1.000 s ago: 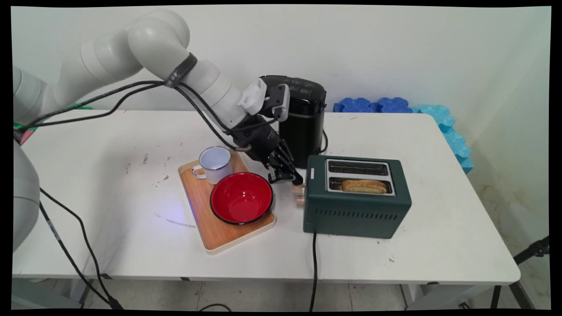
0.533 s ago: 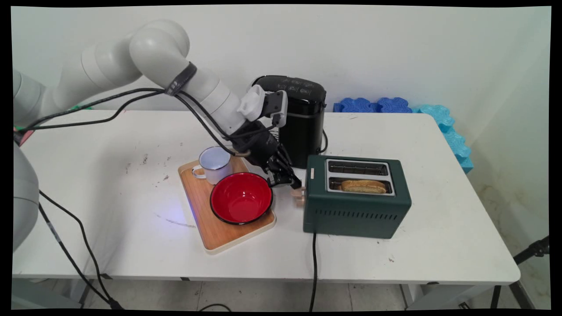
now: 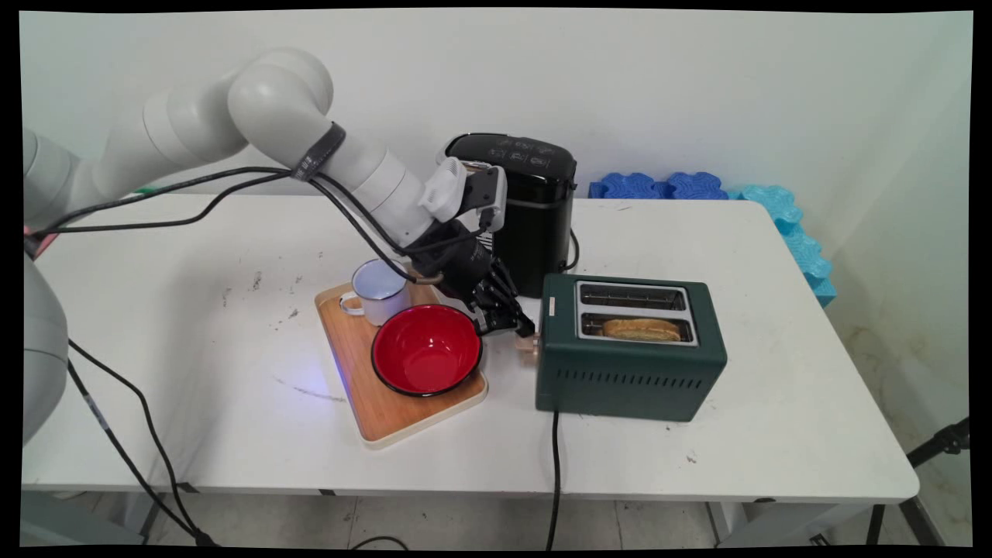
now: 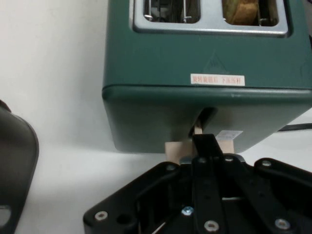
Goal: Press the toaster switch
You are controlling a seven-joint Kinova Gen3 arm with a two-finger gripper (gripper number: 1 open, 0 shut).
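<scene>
I've got the matt black pincer [image 3: 521,329] against a pale wooden lever [image 4: 178,148] on the toaster [image 3: 629,372], whose matt green shell carries a brushed metal top plate [image 4: 209,28]. Just behind the pincer sits a glossy black plastic machine [image 3: 535,217]; beside it, a shiny red enamel bowl [image 3: 426,350] on a smooth wooden tray [image 3: 384,415].

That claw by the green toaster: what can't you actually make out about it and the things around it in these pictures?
- Claw: shut, but its own linkage covers the fingers in the hand view.
- Toaster lever: partly hidden behind the claw in the hand view.
- Toast: only its top shows; the green toaster hides the rest.
- White mug: contents not visible in the main view.
</scene>
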